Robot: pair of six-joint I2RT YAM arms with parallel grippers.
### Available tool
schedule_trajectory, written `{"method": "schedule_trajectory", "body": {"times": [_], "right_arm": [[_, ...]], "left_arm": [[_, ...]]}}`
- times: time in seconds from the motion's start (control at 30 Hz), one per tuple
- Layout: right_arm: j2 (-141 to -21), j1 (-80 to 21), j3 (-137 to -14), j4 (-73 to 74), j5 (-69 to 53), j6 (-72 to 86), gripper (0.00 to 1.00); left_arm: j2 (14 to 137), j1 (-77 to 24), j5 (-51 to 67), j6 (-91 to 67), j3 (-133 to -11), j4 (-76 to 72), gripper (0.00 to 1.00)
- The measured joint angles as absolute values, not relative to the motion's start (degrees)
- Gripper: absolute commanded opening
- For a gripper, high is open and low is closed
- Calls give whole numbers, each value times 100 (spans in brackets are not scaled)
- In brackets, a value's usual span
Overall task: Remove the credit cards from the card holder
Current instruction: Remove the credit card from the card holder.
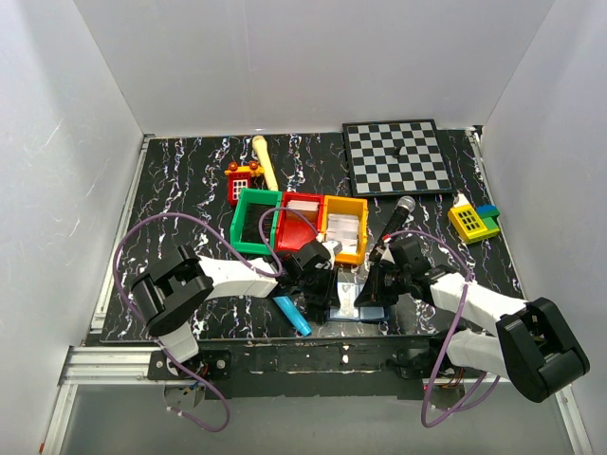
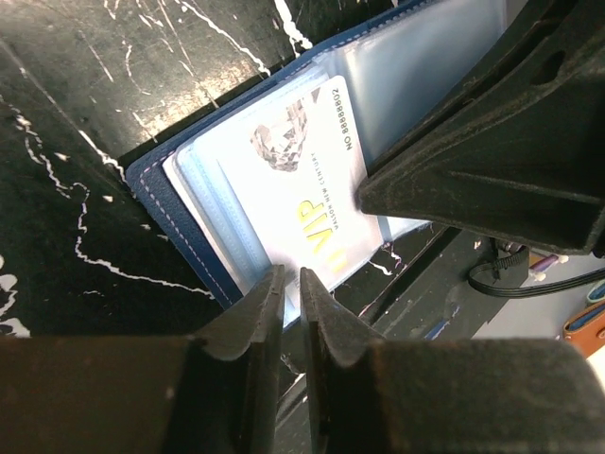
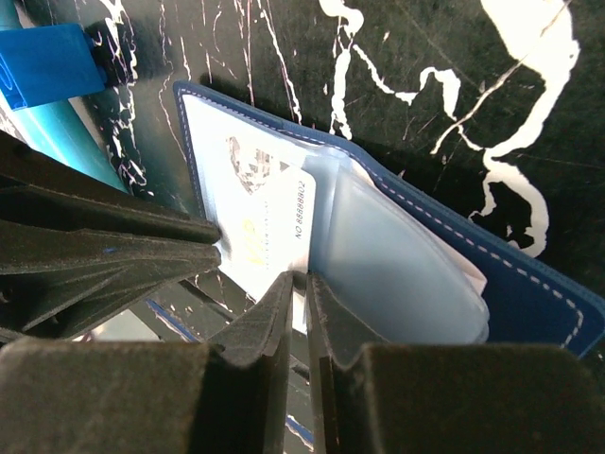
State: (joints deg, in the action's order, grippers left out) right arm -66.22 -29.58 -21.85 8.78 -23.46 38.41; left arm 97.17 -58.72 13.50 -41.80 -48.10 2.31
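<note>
Black marbled desk [image 1: 190, 190] carries the card holder [image 1: 353, 308], lying open at its near edge. The left gripper [image 2: 293, 284] has its jaws pinching a sleeve edge; the right gripper [image 3: 301, 284] has its jaws almost pressed together beside the white VIP card [image 2: 302, 180].

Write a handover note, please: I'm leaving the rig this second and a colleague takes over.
Left tool: fingers almost together at the edge of the card holder. Unclear whether it pinches anything.
Right tool: also nearly closed, tips at the edge of the white VIP card. Grip unclear.
Things: the card holder lies open at the near edge of the table, between both tools. The VIP card sits in a clear sleeve.
Done: holder opened.
Left: draw the VIP card out and check the other sleeves, whose contents cannot be made out.
</note>
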Motion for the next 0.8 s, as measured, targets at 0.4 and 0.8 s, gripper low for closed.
{"method": "schedule_trajectory", "body": {"times": [0.4, 0.8], "right_arm": [[-6587, -2965, -2185, 875, -2423, 3876, 22], [-6571, -2965, -2185, 875, -2425, 3876, 24]], "left_arm": [[9356, -5872, 1238, -4160, -4541, 36, 13], [9354, -5872, 961, -4165, -4534, 250, 10]]}}
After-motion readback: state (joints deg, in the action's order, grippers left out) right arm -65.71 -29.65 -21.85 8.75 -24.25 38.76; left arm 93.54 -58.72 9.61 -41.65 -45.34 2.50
